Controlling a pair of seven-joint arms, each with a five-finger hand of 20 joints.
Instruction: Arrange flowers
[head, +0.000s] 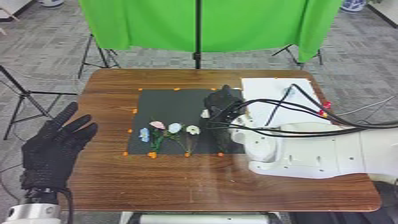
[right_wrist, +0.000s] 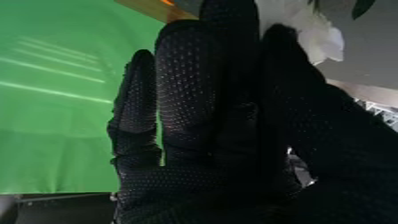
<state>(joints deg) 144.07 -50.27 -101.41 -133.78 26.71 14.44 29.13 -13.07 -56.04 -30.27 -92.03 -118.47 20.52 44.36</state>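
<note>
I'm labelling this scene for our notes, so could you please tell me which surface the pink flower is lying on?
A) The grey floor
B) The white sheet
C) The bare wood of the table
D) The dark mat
D: in the head view the pink flower lies within the dark mat, to the left of the white sheet.

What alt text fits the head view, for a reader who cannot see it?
The robot's right hand is over a dark mat on a brown table, beside blue, pink and white flowers. A white sheet lies farther right; the left hand is at the table's left side.
</note>
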